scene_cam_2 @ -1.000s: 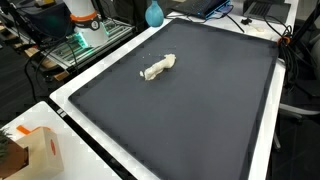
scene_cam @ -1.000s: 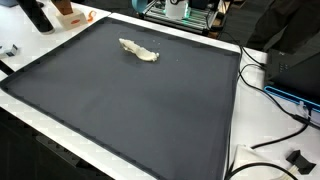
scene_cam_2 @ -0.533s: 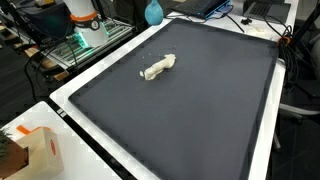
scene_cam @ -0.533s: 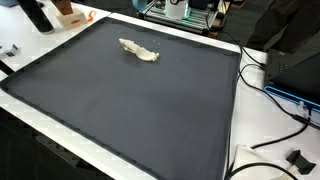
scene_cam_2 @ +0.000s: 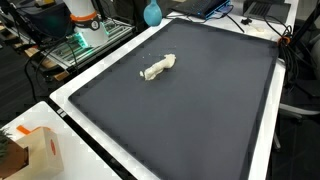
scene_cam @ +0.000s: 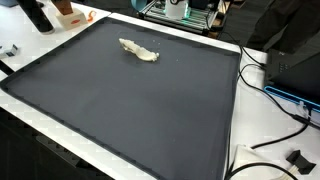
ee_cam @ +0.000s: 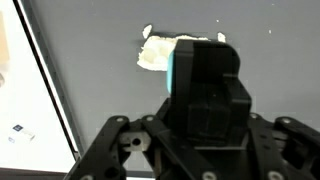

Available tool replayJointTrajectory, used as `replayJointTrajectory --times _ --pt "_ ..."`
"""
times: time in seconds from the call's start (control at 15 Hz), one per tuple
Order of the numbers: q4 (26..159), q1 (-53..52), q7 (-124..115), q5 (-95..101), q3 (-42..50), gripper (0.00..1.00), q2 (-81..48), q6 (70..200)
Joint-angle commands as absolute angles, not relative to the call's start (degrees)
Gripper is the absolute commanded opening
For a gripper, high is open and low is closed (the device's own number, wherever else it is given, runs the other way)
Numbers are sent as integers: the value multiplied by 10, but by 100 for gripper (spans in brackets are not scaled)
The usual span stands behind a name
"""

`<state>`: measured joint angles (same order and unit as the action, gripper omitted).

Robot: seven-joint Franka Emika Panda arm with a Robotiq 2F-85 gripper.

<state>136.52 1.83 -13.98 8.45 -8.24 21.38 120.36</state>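
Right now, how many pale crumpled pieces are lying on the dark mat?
1. The pale crumpled piece lies on the dark mat, toward one edge, in both exterior views. The wrist view shows only part of it. No other is visible on the mat.

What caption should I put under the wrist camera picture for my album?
Black robot gripper hovers over a dark grey mat, partly hiding a small pale crumpled object.

Your gripper (ee_cam: 205, 100) fills the lower middle of the wrist view with its black body and side linkages. The jaws are hidden, so you cannot tell how they stand.
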Motion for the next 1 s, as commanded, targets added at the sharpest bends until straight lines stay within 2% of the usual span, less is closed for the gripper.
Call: replayJointTrajectory --times 0.0,0.53,0.93 --pt "1349 34 -274 166 -121 25 202 1175" --pt "1298 21 -544 347 -184 25 125 1037" --pt "1233 -31 -704 443 -176 25 16 874"
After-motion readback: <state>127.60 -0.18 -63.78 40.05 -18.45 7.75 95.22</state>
